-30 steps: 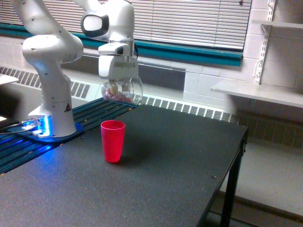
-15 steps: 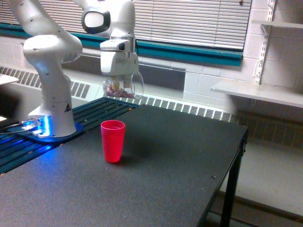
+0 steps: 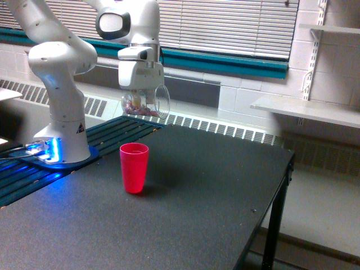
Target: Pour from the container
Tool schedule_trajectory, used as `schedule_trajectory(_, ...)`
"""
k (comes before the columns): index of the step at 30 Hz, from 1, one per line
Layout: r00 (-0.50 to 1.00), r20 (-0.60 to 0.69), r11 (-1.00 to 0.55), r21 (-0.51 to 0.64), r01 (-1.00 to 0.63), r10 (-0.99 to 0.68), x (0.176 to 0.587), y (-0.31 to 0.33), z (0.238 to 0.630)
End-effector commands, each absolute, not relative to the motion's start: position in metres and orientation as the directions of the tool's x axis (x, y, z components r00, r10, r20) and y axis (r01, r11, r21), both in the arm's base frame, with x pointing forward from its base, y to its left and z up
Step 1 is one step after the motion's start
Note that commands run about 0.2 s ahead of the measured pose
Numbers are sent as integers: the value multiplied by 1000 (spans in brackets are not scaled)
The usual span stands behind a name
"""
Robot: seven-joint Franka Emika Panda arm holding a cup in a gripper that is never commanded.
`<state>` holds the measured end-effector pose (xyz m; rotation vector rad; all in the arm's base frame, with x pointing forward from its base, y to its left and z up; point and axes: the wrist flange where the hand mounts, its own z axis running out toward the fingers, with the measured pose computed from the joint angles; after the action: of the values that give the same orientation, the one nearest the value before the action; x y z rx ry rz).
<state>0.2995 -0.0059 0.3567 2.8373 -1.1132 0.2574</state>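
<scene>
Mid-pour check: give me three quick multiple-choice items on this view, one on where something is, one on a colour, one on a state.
1. Where does the red cup stand?
A. On the dark table, in front of the arm's base
B. On the wall shelf
C. On the floor

2. What colour is the stripe under the window blinds?
A. Yellow
B. Teal
C. Orange

3. How is the clear container being held?
A. Resting upright on the table
B. Lying inside the red cup
C. In the air in the gripper, tipped on its side

Key: 1 A, the cup sits upright on the table near the white base. 2 B, the band below the blinds is teal. 3 C, the container hangs from the gripper above the cup, its mouth facing the exterior view's right, small candies lying on its low side.
</scene>
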Motion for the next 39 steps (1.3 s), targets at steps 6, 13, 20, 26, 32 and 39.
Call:
schedule_trajectory(6,719,164,-725,38,-688,-675,290,-4,343)
schedule_trajectory(13,619,54,-621,-23,-783,-783,273,-43,358)
schedule_trajectory(20,598,68,-601,-19,-799,-798,258,-50,377)
schedule_trajectory(26,590,70,-593,-35,-804,-804,245,-47,393)
schedule_trajectory(32,569,79,-568,40,-822,-818,240,-104,407)
schedule_trajectory(39,594,83,-588,86,-804,-800,255,-143,432)
